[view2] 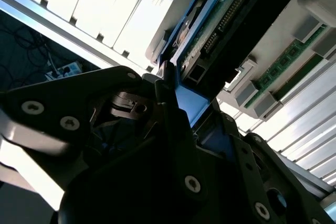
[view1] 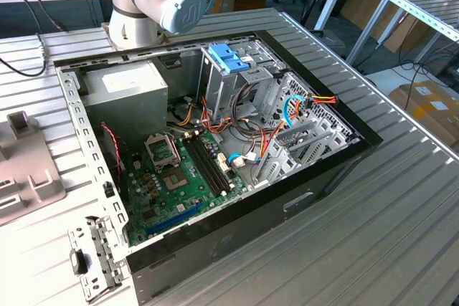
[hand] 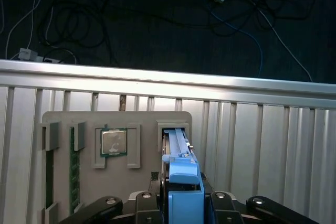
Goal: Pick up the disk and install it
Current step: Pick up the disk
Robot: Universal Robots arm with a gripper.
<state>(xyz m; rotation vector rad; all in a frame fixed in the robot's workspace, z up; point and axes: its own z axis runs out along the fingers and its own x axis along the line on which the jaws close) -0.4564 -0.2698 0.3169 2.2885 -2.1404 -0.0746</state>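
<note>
While the gripper (hand: pixel 185 195) hangs over the grey tray (hand: pixel 142 121), I see the disk (hand: pixel 184 177) standing on its short end in a slot at one end of that tray, its blue tab end uppermost. The black fingers (view2: pixel 167 90) sit pressed against the tab from both sides. I find no gap between them and the blue plastic in either wrist view, so I judge them closed on the disk, which has not left the tray's slot. One pocket along the tray from the disk lies a square processor chip (hand: pixel 114 141), and further along a green memory stick (hand: pixel 74 166) rests in its groove.

I expect the disk to feel dense and quite rigid for its size, so it should not flex in the grip. The blue rails are smooth plastic and could slip or bend a little, which makes the broad tab the sensible place to hold. The second wrist view shows a bare green circuit board (view2: pixel 226 19) on one face, and I would keep the fingers off that and off the connector. Knocks against the tray's slot walls would be unkind to it. The open computer case (view1: pixel 215 141) lies in the exterior view, to the right of the tray.
</note>
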